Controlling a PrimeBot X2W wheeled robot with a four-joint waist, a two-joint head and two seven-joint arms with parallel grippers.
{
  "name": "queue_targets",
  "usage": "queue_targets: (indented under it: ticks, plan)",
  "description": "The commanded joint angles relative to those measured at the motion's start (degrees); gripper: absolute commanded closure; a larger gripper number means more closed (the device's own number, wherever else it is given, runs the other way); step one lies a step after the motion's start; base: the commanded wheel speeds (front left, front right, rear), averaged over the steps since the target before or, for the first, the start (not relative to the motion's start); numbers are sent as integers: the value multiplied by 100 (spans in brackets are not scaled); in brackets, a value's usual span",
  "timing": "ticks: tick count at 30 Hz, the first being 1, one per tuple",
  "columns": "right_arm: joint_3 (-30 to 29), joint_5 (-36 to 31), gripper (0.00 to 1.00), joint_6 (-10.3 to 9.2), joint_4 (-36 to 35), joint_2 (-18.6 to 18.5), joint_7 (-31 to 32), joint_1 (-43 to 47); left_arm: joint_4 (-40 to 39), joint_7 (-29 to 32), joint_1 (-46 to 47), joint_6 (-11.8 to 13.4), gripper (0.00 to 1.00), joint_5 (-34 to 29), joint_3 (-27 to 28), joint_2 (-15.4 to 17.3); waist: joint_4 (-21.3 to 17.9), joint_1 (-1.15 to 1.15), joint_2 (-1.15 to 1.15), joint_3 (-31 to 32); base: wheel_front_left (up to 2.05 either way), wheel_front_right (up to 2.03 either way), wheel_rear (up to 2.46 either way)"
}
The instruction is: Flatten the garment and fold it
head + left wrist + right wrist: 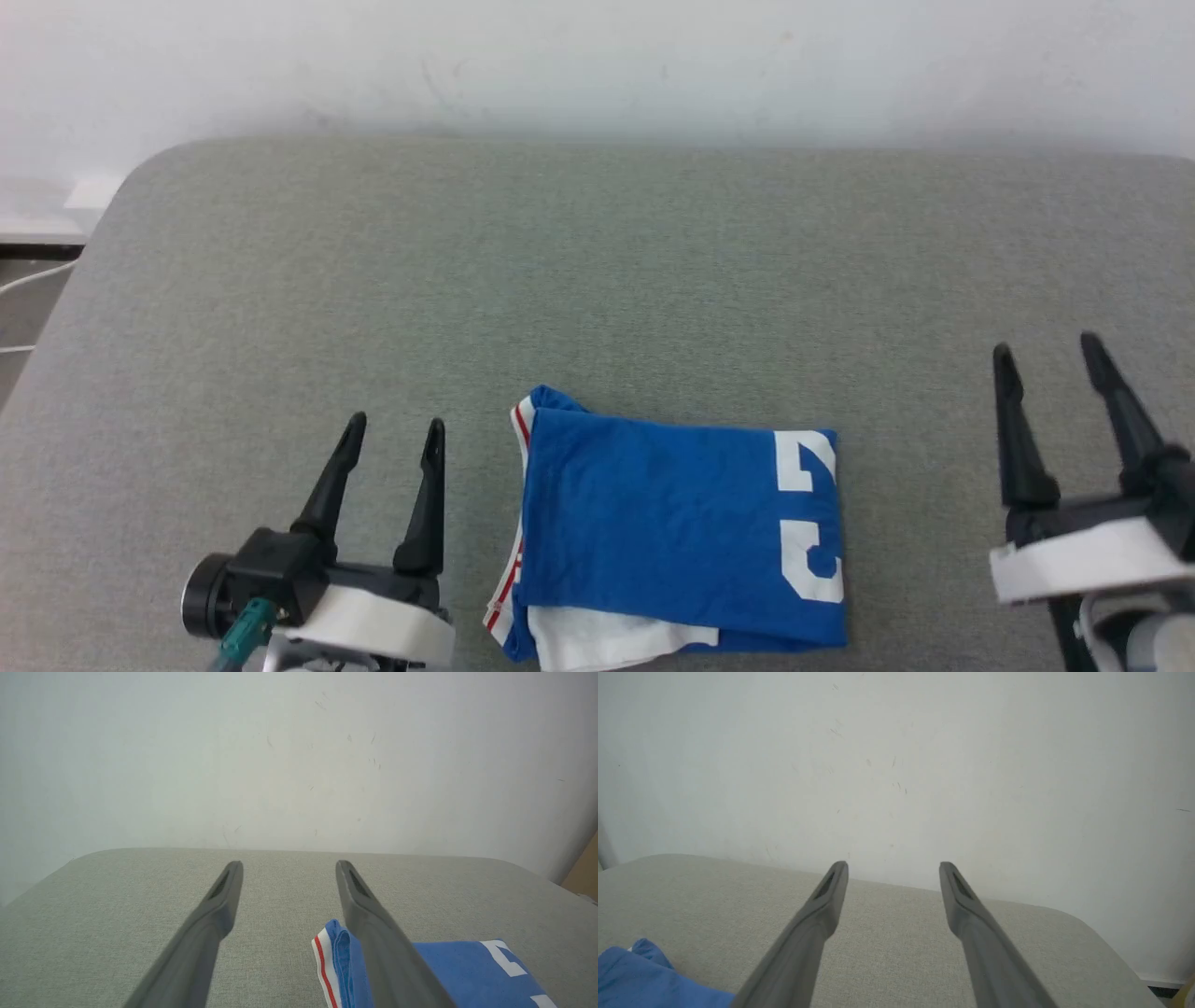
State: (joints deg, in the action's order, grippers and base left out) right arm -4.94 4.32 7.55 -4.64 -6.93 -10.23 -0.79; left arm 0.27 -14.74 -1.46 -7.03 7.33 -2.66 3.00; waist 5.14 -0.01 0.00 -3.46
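Both grippers stand with their fingers spread wide and hold nothing. The left gripper (pixel 396 425) is at the lower left of the head view and the right gripper (pixel 1045 347) at the lower right.

Between them lies the garment (pixel 672 532), folded into a compact blue packet near the front edge of the table (pixel 597 261). It is just beside the left gripper but apart from it, and well apart from the right one.

The head view gives the whole packet. A red-and-white striped trim runs along its left edge, parts of a white numeral sit at its right end, and a white layer comes out under the blue at the near side.

In the left wrist view the trim is seen from close, and one dark finger (pixel 387 952) covers part of the blue cloth. The right wrist view catches a plain blue corner at its lower left.

The table is covered in grey fabric and has rounded corners. Behind it is a pale wall (pixel 597 65), whose small scuff marks are clearest in the wrist views.
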Motion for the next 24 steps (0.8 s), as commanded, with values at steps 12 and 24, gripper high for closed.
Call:
queue_targets:
  ticks: [12,24]
  plan:
    - [203,351,0,-6,-294,133,474,533,37,-26,-2,-45,0,-31,-41,-13,-96,1,0,-265,0,0,0]
    - [772,3636,0,-6,7,-828,3903,114,23,-26,332,-45,0,-59,-142,-13,147,1,0,-881,0,0,0]
